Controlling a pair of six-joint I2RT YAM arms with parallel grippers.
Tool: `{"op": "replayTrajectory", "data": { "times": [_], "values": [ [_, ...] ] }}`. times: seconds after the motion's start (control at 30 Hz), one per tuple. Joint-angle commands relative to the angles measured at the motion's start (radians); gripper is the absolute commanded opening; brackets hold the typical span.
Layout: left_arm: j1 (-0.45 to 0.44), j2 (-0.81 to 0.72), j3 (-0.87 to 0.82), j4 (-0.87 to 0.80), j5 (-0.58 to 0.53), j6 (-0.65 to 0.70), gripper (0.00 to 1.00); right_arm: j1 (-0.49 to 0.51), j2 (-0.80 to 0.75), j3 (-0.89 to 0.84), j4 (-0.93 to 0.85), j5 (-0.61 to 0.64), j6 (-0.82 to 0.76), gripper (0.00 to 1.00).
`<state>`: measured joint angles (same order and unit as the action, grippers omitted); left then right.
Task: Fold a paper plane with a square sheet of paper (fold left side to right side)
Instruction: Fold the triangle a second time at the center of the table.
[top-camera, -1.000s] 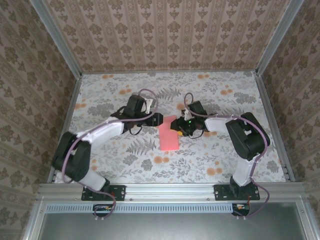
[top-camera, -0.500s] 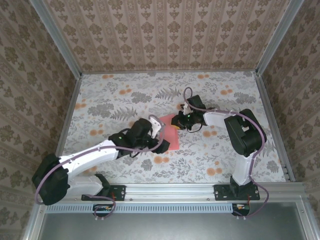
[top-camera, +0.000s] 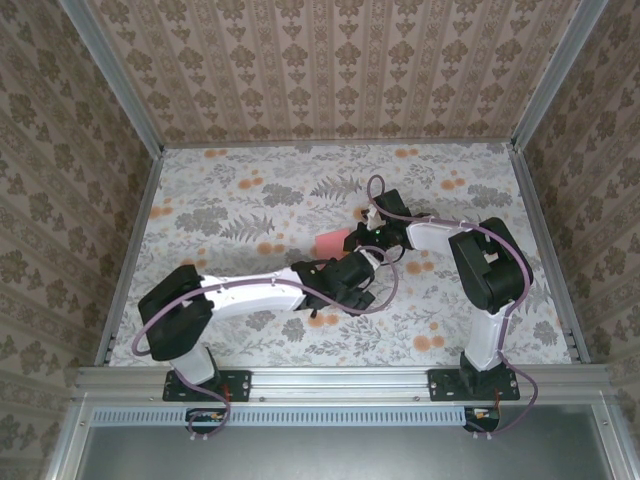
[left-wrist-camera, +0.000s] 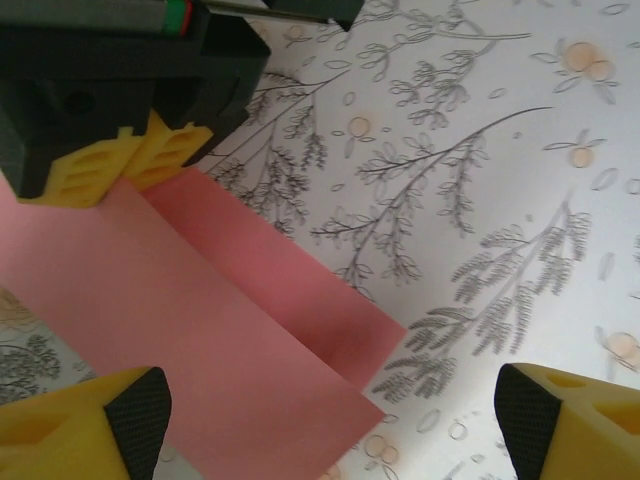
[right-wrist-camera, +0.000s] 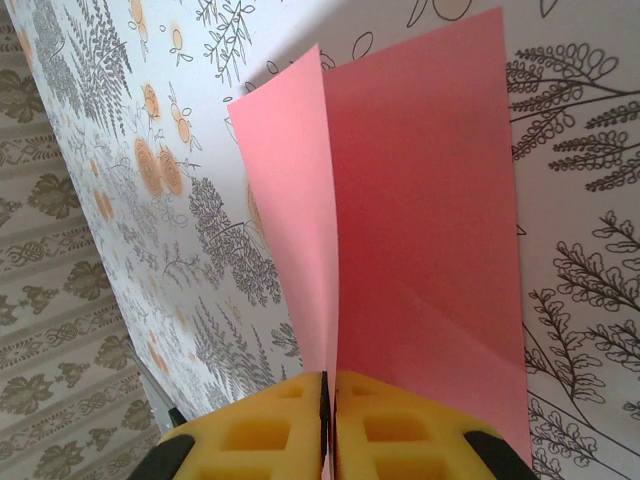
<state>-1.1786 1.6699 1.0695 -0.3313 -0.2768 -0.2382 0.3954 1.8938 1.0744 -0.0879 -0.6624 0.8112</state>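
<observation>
- The desk (top-camera: 215, 205) has a white cloth (left-wrist-camera: 480, 190) on it, with grey leaves and little orange flowers.
- Brown patterned walls (top-camera: 330, 70) stand on three sides. A metal rail (top-camera: 340, 382) runs along the near edge.
- One second ago my left arm reached in from the left side of the paper. Now it lies across the near part of the desk, and its hand comes at the paper from the near end.
- The left hand (left-wrist-camera: 330, 430) is wider open than before. Its two yellow fingers (left-wrist-camera: 100, 425) stand far apart with one end of the paper between them, and they hold nothing.
- The right hand (right-wrist-camera: 328, 415) was partly open before. Now it is pinched tight on an edge of the paper.
- The square sheet of paper (right-wrist-camera: 420, 200) sits near the middle of the desk, folded over. One flap lies flat on the cloth and the other rises up into the right hand.
- I count two arms, two hands and one sheet of paper.
</observation>
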Motion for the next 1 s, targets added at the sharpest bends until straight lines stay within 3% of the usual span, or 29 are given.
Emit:
{"op": "replayTrajectory", "data": {
  "times": [0.0,0.17,0.4,0.67,0.83,0.97],
  "values": [
    [-0.013,0.04,0.052,-0.1,-0.121,-0.008,0.87,-0.004,0.019,0.024,-0.033,-0.003,-0.01,0.11],
    [-0.016,0.088,0.083,-0.13,-0.133,-0.01,0.81,-0.004,0.021,0.026,-0.033,-0.003,-0.01,0.11],
    [-0.016,0.066,0.065,-0.109,-0.115,-0.002,0.4,-0.004,0.026,0.032,-0.057,0.01,-0.025,0.11],
    [0.005,-0.005,0.01,-0.053,-0.038,-0.006,0.08,-0.004,0.028,0.036,-0.076,0.021,-0.046,0.11],
    [0.05,-0.051,-0.028,0.006,0.125,-0.014,0.0,-0.005,-0.004,0.031,-0.029,0.018,-0.053,0.16],
    [0.103,-0.082,-0.071,0.067,0.278,-0.05,0.0,-0.015,-0.078,0.016,0.011,0.055,-0.063,0.28]
  ]
}}
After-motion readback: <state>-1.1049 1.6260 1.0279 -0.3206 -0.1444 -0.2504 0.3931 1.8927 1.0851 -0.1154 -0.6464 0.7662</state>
